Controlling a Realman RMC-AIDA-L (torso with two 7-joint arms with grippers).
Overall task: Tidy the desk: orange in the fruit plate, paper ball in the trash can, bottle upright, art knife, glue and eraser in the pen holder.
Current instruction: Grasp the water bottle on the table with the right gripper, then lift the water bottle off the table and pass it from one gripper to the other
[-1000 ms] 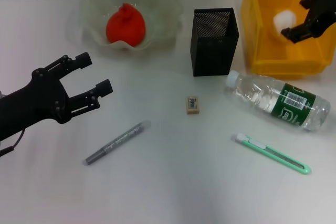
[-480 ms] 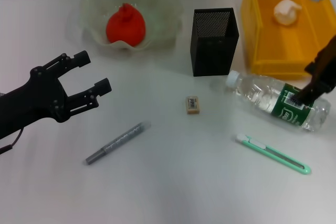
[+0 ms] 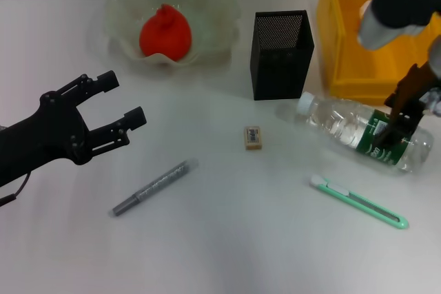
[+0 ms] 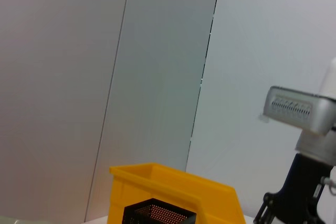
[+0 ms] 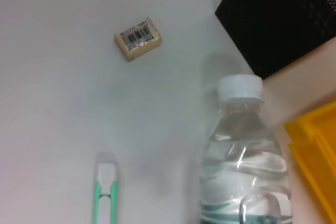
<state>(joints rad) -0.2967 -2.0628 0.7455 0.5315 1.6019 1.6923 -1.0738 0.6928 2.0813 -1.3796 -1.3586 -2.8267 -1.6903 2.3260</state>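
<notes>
The bottle (image 3: pixel 341 129) lies on its side at the right, cap toward the pen holder (image 3: pixel 280 53); it also shows in the right wrist view (image 5: pixel 244 150). My right gripper (image 3: pixel 395 129) is open, low over the bottle's green label. My left gripper (image 3: pixel 127 96) is open and empty at the left, above the table. The orange (image 3: pixel 165 32) sits in the fruit plate (image 3: pixel 213 5). The eraser (image 3: pixel 253 137), the glue (image 3: pixel 155 187) and the art knife (image 3: pixel 358 201) lie on the table. The trash can (image 3: pixel 344 67) stands at the back right; the paper ball is hidden behind my right arm.
The pen holder stands between the fruit plate and the trash can, close to the bottle's cap (image 5: pixel 240 86). The right wrist view also shows the eraser (image 5: pixel 138 38), the knife's tip (image 5: pixel 106 182) and the trash can's corner (image 5: pixel 315 150).
My right gripper has left the paper ball in the trash can and come down from the bin to the bottle's label. The left arm has barely moved.
</notes>
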